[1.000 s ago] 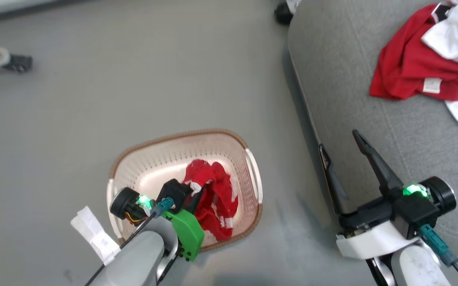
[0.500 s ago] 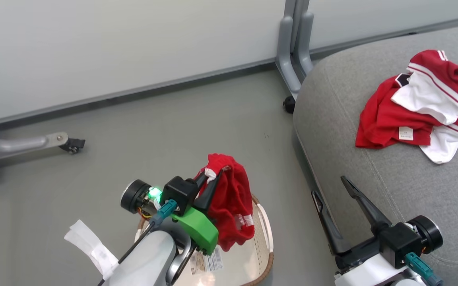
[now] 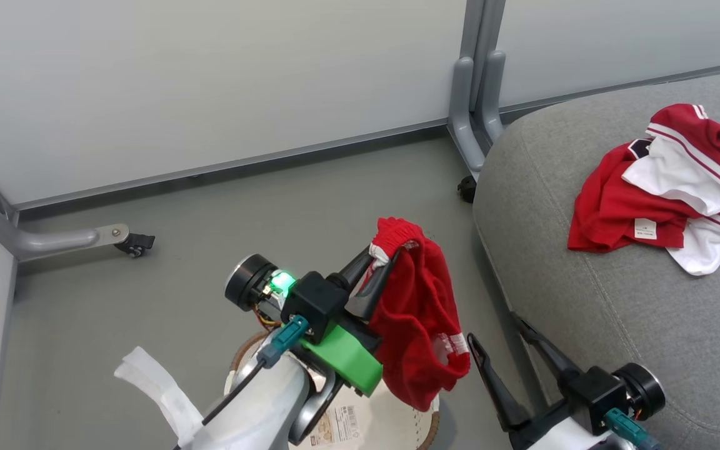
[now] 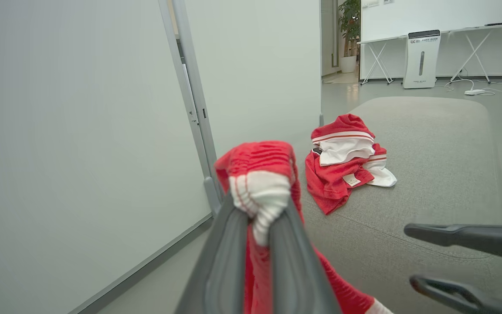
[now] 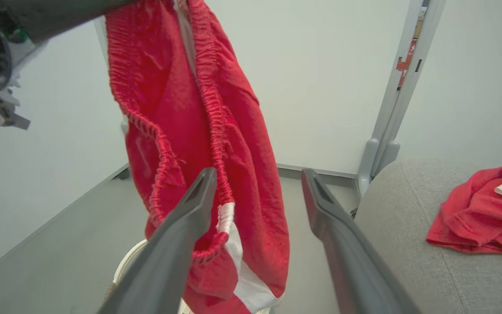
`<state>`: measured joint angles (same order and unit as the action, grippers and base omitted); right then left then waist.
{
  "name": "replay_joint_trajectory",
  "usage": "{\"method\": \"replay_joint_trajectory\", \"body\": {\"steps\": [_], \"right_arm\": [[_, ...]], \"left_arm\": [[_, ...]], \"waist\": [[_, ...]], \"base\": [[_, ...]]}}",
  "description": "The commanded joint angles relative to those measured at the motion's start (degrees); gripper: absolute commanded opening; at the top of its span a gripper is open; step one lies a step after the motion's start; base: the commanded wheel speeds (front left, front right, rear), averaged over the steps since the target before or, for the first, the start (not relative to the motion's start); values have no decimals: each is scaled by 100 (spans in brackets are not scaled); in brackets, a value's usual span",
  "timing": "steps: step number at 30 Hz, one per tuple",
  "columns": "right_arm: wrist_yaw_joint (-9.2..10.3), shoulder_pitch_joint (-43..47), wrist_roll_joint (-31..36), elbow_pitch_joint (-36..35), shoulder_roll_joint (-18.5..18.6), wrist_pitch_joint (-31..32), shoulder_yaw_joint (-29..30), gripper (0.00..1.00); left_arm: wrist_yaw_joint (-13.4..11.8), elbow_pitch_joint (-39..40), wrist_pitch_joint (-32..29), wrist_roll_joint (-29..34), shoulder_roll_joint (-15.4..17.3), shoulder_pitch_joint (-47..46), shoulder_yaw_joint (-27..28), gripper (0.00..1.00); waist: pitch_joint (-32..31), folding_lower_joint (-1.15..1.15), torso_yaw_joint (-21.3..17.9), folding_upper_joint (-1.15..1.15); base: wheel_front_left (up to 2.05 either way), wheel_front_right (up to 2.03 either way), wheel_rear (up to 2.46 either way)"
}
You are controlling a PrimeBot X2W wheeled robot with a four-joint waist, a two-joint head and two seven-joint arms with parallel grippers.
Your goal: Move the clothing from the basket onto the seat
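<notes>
Item: held garment, red with white trim, one of two pieces of clothing.

Location: in the air off the left edge of the seat, above the basket and apart from the cushion fabric. Its long axis hangs vertical from a bunched waistband (whether the hem touches the basket rim cannot be told).

Left fingers: pressed together, pinching the waistband at its top. This arm carries the load.

Right fingers: spread wide and empty, at the seat's near-left edge, just beside the hanging cloth on its seat side.

Bearing for the coming move: the seat lies to the right of the held garment. A sideways carry over the rounded edge looks sufficient, provided the trailing hem clears that edge.

Second garment: on the seat, towards its far right, crumpled with its label up. Bare cushion lies between it and the left edge, which is probably room enough for a drop.

Obstructions: the right fingers sit in the likely path and could snag the cloth. Partition post stands off the seat's far-left corner, out of the way.
</notes>
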<state>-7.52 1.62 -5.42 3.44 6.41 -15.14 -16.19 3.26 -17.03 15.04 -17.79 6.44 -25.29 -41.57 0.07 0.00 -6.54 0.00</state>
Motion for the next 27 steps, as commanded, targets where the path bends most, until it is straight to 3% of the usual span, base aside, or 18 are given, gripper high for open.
{"method": "replay_joint_trajectory", "body": {"steps": [1,11,22,24,25,27], "right_arm": [[6,-58,-34,92,35,-1,-41,100],[6,-195,-278,742,-49,-1,-185,100],[6,-462,-529,954,-16,0,-693,100],[6,-475,-568,969,-15,0,-722,70],[6,-472,-579,976,-4,0,-730,49],[6,-481,-584,949,20,0,-749,22]], "left_arm": [[41,90,17,8,-23,-71,-38,0],[73,796,-126,6,-128,-136,-335,0],[62,1067,-309,-59,-67,-31,-491,0],[62,1075,-321,-90,-60,-26,-494,0],[65,1077,-332,-97,-50,-26,-501,0],[65,1066,-350,-132,-46,-18,-497,0]], "waist": [[-1,0,35,0],[-3,0,117,0],[0,0,81,0],[13,0,78,0],[21,0,78,0],[35,0,81,0]], "base": [[0,0,0],[0,0,0],[0,0,0],[0,0,0],[0,0,0],[0,0,0]]}}
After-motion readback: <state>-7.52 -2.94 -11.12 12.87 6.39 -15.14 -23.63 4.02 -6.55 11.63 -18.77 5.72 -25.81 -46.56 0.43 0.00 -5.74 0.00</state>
